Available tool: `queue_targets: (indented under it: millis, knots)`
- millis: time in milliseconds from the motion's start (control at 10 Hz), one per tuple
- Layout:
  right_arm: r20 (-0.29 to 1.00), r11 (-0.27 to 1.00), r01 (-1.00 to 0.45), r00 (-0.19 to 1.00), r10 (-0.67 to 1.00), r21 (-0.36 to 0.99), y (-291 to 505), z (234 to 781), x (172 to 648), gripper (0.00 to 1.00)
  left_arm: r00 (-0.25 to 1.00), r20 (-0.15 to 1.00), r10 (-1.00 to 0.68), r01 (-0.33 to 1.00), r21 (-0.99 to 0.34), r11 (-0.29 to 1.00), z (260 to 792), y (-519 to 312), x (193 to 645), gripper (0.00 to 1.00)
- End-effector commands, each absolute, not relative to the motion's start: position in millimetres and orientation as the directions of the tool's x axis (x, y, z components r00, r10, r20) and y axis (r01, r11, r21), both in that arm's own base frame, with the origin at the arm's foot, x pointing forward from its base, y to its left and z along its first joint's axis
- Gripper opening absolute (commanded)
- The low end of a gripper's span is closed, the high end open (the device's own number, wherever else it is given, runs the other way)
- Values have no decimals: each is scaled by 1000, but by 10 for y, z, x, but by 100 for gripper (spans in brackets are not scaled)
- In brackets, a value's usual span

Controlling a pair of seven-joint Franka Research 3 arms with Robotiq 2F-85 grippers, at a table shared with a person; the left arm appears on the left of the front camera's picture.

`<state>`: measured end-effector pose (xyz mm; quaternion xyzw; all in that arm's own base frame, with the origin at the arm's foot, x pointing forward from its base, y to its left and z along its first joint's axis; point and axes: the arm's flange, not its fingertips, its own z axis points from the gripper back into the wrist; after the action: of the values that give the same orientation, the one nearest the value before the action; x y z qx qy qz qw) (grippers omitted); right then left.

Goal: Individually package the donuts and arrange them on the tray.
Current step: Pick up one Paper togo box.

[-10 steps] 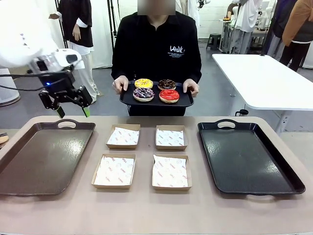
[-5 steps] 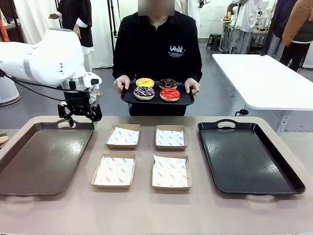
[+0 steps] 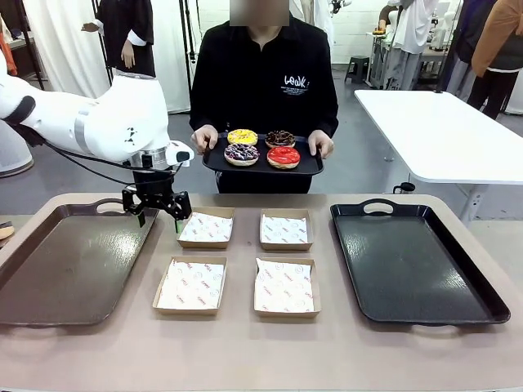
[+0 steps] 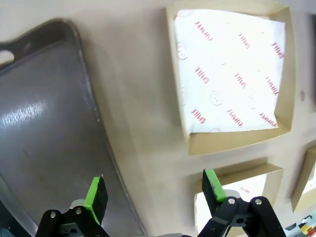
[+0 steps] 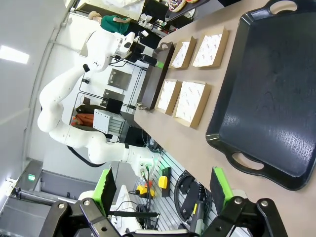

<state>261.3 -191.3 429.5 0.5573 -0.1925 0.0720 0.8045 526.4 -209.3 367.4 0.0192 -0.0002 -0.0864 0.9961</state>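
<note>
Operator: Report the position of the donuts.

Technician: All four sit on a small black tray [image 3: 313, 169] that the person holds beyond the far edge of the table [image 3: 245, 351], one of the person's hands [image 3: 203, 139] at each end. The yellow donut [image 3: 241, 137] and the chocolate donut [image 3: 279, 139] form the far row. The purple donut [image 3: 241, 154] and the red donut [image 3: 283, 157] form the near row.

Operator: State of the left gripper?

Technician: The left gripper [image 3: 159, 222] points down, jaws wide, nothing between them. It hovers over the bare strip of table between the far right corner of the brown tray [image 3: 73, 261] and the far-left box [image 3: 206, 228]. In the left wrist view, the left gripper [image 4: 154, 192] frames that strip, with the tray rim to one side and a box wall to the other.

Operator: State of the right gripper?

Technician: The right gripper [image 5: 163, 185] is also spread wide and holds nothing. Its view looks across the table, with a handle end of the black tray [image 5: 266, 98] nearest.

Operator: Layout of the table?

Technician: Four paper-lined boxes stand two by two at the centre: the far-right box [image 3: 285, 229], near-left box [image 3: 189, 286] and near-right box [image 3: 285, 287] complete the set. The brown tray lies along the left edge, the black tray along the right edge.
</note>
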Motion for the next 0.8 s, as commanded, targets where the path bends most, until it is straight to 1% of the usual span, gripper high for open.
queue_targets:
  millis: [0,200,300,700]
  knots:
    - [409,350,-351,906,-107,869,-1917,4296,2619,100,975,70,-210,211,2,978,3624,-2167,5270,100]
    - [409,350,-351,906,-107,869,-1917,4296,2619,100,963,96,-253,256,-21,966,3596,-2193,5216,100]
    - [409,350,-351,906,-107,869,-1917,4296,2619,100,978,58,-202,202,18,979,3683,-2228,5274,100]
    - [409,350,-351,906,-107,869,-1917,4296,2619,100,978,58,-202,202,18,979,3683,-2228,5274,100]
